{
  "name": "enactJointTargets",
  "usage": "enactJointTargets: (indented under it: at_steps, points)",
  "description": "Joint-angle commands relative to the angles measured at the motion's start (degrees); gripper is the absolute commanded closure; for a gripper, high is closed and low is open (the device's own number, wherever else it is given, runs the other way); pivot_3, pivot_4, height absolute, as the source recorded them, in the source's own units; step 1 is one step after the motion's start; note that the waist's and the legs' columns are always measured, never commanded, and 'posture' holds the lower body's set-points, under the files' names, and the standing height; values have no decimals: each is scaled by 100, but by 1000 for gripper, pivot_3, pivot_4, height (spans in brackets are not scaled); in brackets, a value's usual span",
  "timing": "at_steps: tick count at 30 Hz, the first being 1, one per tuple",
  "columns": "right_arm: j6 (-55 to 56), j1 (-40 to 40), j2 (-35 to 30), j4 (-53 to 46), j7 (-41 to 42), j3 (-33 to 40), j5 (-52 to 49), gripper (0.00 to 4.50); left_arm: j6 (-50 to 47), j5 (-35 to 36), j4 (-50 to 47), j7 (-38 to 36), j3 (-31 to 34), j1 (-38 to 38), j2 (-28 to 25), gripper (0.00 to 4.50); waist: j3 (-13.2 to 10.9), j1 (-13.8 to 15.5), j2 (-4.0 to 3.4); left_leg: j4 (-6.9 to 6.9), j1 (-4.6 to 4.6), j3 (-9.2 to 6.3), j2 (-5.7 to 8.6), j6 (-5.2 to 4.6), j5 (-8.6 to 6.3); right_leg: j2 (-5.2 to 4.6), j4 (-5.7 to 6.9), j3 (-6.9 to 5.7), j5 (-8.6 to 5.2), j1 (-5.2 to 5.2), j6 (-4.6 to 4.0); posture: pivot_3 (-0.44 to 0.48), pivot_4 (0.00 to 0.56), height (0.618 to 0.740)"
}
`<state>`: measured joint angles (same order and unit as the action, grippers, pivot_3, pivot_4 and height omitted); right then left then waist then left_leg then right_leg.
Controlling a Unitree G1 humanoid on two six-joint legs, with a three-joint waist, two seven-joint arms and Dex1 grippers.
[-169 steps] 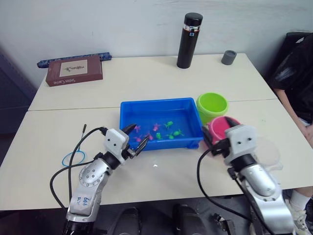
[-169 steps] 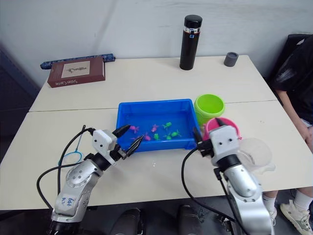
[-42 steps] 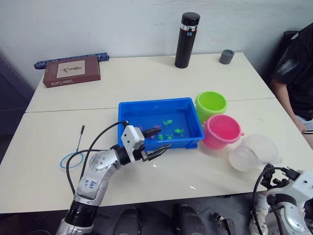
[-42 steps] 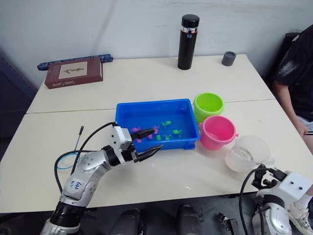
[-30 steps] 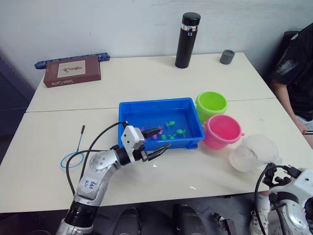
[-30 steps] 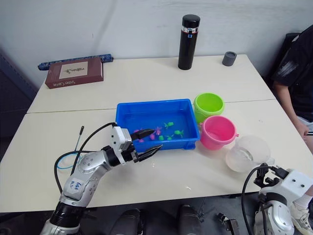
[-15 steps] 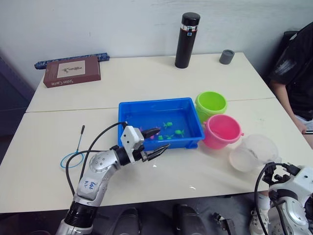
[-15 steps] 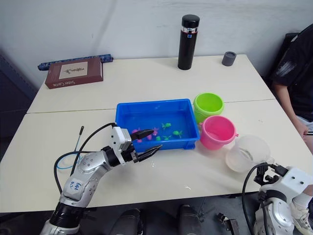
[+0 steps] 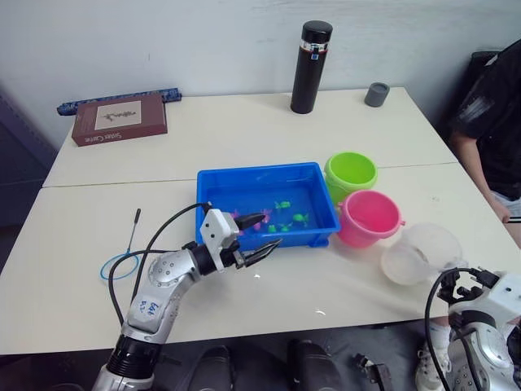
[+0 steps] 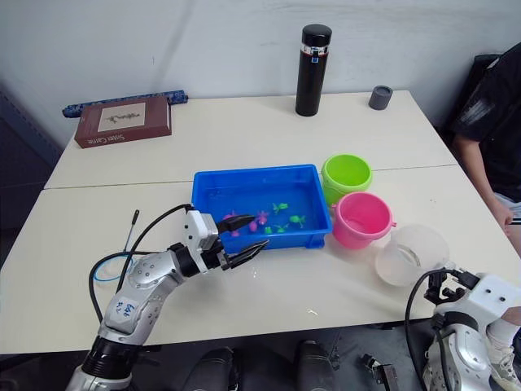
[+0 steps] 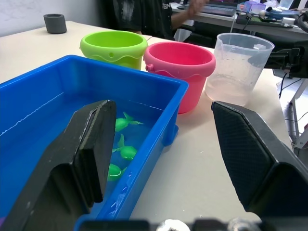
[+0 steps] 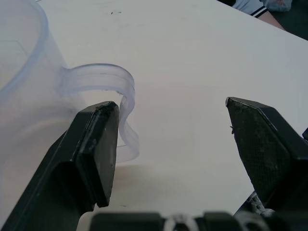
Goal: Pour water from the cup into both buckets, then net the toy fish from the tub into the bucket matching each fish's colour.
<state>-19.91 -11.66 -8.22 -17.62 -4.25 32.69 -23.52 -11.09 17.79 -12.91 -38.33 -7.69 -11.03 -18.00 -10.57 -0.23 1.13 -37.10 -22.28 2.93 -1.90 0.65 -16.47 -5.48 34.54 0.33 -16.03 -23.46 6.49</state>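
Cup [image 9: 423, 254] standing upright near the right edge of the surface [image 9: 269, 130], just beside the pink bucket [image 9: 370, 217], within easy reach of the right tool [image 12: 168, 144], spread wide and empty beside the cup's handle. Left tool [image 9: 259, 232] open too, holding nothing, poised over the near rim of the tub [image 9: 213, 181], fish [image 9: 281, 216] afloat inside. Net [image 9: 120, 262] flat on the left, untouched. Green bucket [image 9: 352, 173] behind the pink. Pale surface against a plain wall; flask [image 9: 312, 55], book [image 9: 120, 117] at the back; a person [image 9: 492, 114] seated to the right.

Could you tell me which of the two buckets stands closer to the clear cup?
The pink bucket. It stands right beside the cup, while the green bucket sits behind it, farther up the tub's end.
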Motion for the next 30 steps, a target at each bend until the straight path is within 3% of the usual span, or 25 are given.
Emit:
enactJointTargets:
  at_steps: [1, 5, 7, 20, 23, 28, 30]
  points:
    - [184, 38, -114, -59, 46, 135, -4, 720, 55, 33, -244, 16, 67, -11, -15, 1054, 0, -1, 0, 0, 0, 0, 0, 0, 0, 0, 0, 0, 0, 0, 0, 0, 150, 740]
    - [191, 66, -132, -19, 72, 129, -4, 720, 52, 29, -253, 28, 69, -9, -15, 1054, 0, -2, 0, 0, 0, 0, 0, 0, 0, 0, 0, 0, 0, 0, 0, 0, 150, 740]
    - [192, 72, -131, -15, 76, 124, -4, 1224, 50, 28, -262, 35, 67, -9, -14, 1054, 0, -2, 0, 0, 1, 1, 0, 0, 0, 0, 1, 0, 0, 0, 0, 0, 150, 740]
    - [221, 69, -110, 18, 95, 106, 18, 1224, 36, 36, -293, 55, 57, -7, -10, 1054, 0, 0, 0, 0, 0, 5, 0, 0, 1, 0, 1, 0, 0, 0, 0, 0, 150, 740]
    - [241, 67, -105, 30, 121, 94, 11, 2102, 32, 40, -297, 51, 59, -1, -15, 1054, 0, 0, 0, 0, 0, 5, 0, 0, 1, 0, 1, 0, 0, 0, 0, 0, 150, 740]
    - [235, 62, -93, 32, 122, 84, 12, 4455, 25, 42, -302, 49, 56, -1, -18, 1054, 0, 0, 0, -2, 0, 5, 0, 0, 1, 0, 1, 0, 0, 1, 1, 0, 150, 740]
    - [243, 58, -90, 39, 117, 79, 12, 4455, 24, 44, -298, 46, 58, -3, -21, 1054, 2, 12, 3, -5, 6, 6, 0, 0, 1, -1, -1, 0, 0, 9, 0, 0, 150, 740]
